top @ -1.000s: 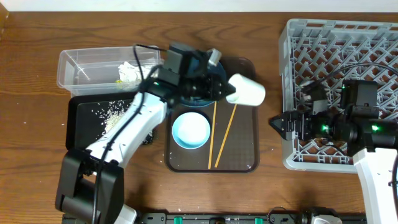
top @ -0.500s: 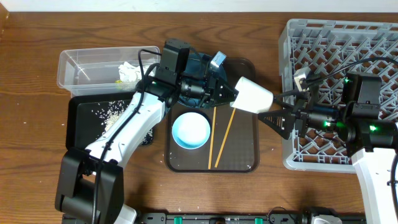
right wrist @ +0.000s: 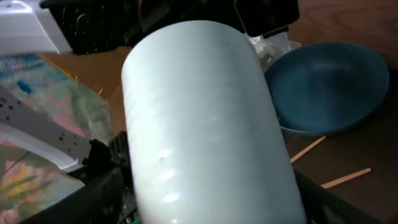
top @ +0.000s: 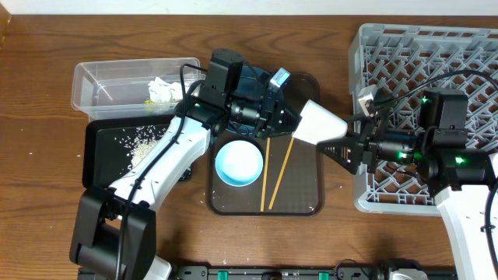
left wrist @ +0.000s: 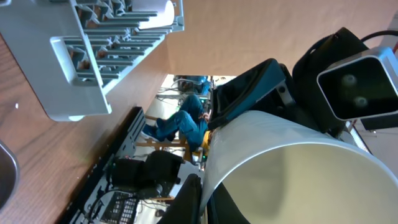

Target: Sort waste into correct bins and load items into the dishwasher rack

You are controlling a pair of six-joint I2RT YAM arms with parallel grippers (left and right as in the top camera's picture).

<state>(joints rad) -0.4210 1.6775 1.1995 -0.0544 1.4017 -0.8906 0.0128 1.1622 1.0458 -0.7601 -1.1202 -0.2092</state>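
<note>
The cream cup [top: 319,124] hangs on its side above the brown serving tray's right edge. My left gripper [top: 289,124] is shut on its rim, as the left wrist view [left wrist: 202,199] shows on the cup [left wrist: 298,168]. My right gripper [top: 342,146] is open, one finger on each side of the cup's base; the cup [right wrist: 205,124] fills the right wrist view between the jaws [right wrist: 211,199]. The dark blue plate [right wrist: 329,87] lies under the left arm. The light blue bowl [top: 238,162] and two chopsticks [top: 267,167] lie on the tray. The pink cup is in the rack.
The grey dishwasher rack [top: 405,54] stands at the right under my right arm. The clear tub [top: 101,82] at the back left holds the white tissue [top: 161,90] and the green-yellow wrapper [top: 148,101]. The black tray [top: 105,155] holds rice grains [top: 142,141]. The brown tray [top: 303,194] is in the middle.
My left gripper carried the cream cup rightward and tipped it toward the right arm. My right gripper moved left from the rack and now has its fingers around the cup's base.
</note>
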